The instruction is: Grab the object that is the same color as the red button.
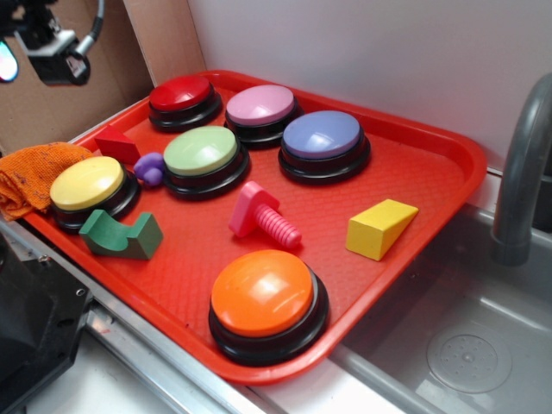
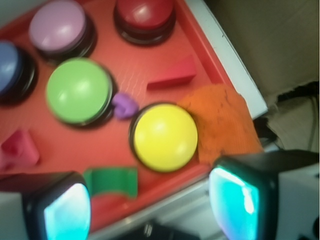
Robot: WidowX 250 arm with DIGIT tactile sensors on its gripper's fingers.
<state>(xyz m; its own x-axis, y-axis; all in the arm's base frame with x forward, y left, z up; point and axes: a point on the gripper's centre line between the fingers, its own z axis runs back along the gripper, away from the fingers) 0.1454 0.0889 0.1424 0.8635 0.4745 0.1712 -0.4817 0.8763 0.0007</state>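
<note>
Exterior view: a red plastic tray (image 1: 448, 164) with dome buttons and toy blocks was recorded, the gripper (image 2: 150, 205) held high above its left corner.

The small matte red triangular wedge block (image 1: 116, 144) was found lying on the tray's left side, near the rim, between the glossy red dome button on a black base (image 1: 182, 97) and the yellow dome button (image 1: 88, 185), apart from both. A small purple piece (image 1: 150, 169) was noted beside the green dome button (image 1: 202, 153). In the wrist view the red wedge (image 2: 172, 75) was seen well clear of the two pads (image 2: 67, 212), which were spread wide with nothing between them. An orange cloth (image 2: 222, 125) was draped over the tray's edge beside the yellow button (image 2: 165, 137).
</note>
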